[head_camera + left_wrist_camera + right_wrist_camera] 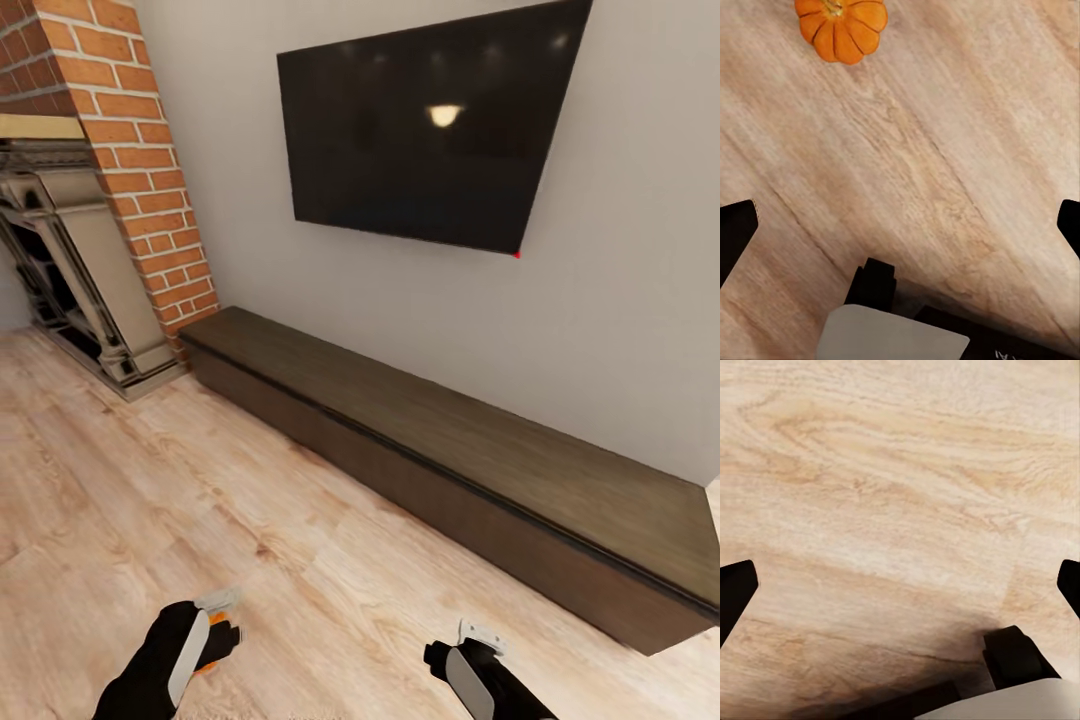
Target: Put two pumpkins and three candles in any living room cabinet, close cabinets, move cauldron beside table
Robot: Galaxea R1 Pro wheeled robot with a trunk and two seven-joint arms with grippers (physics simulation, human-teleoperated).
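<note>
Nearest the head camera, at lower left, the black left gripper (215, 630) hangs low over the pale wood-plank floor (150, 480), jaws spread and empty; a small ribbed orange pumpkin (840, 28) lies on the floor ahead of it, apparently just beneath the wrist. Further right, the black right gripper (470, 640) is likewise released, nothing held. Beyond, the long low dark brown wooden cabinet (450, 440) stands shut against the wall. For a clean grasp, the left gripper should be centred over the pumpkin before the jaws are clenched.

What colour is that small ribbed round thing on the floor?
Bright orange: a small ribbed pumpkin, clearest in the left wrist view.
</note>
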